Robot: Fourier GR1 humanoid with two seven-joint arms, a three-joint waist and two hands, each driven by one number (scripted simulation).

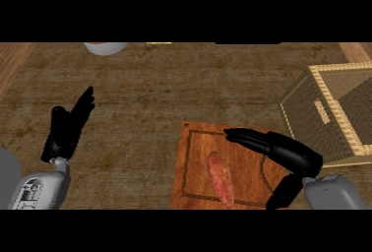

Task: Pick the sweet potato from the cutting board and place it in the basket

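Sweet potato (220,179) lies lengthwise on cutting board (196,162), near its near edge, untouched. Right hand (280,150) above the board's right side, fingers extended and slightly curved, holding nothing. Basket (335,110) at counter's right edge, just beyond the board. Left hand (69,128) open, fingers straight, resting at counter's left.

You are looking down on a brown, mottled counter (167,88). On it, near and a little right of centre, lies a reddish wooden cutting board (196,167), flat and slightly skewed. To the far right stands a woven basket (320,118), close to the board's far right corner. At the far edge, left of centre, sits a pale round object (105,47), perhaps a bowl or cup, cut off by the view.
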